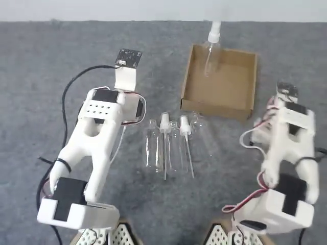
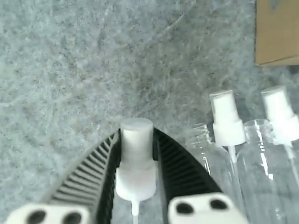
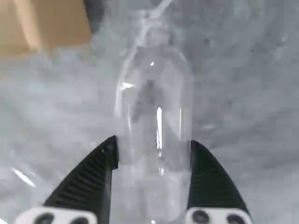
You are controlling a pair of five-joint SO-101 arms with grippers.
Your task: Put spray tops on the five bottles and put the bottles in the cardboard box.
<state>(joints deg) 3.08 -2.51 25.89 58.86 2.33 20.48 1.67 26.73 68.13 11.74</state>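
My left gripper (image 2: pixel 136 135) is shut on a white spray top (image 2: pixel 136 158), whose thin dip tube hangs toward the wrist. Beside it lie clear bottles (image 2: pixel 261 154), two of them with white spray tops (image 2: pixel 226 119) at their necks. My right gripper (image 3: pixel 153 142) is shut on a clear bottle (image 3: pixel 154 107), one finger on each side. In the high view several clear bottles (image 1: pixel 171 145) lie in a row mid-table between the left arm (image 1: pixel 102 122) and the right arm (image 1: pixel 288 138). The cardboard box (image 1: pixel 240 104) sits beyond them, with a capped bottle (image 1: pixel 212 51) at its far wall.
Grey carpet-like cloth (image 1: pixel 61 56) covers the table. Cables (image 1: pixel 71 94) loop beside the left arm and red and white wires (image 1: pixel 250 138) beside the right arm. A corner of the box (image 2: pixel 278 32) lies just beyond the bottle row.
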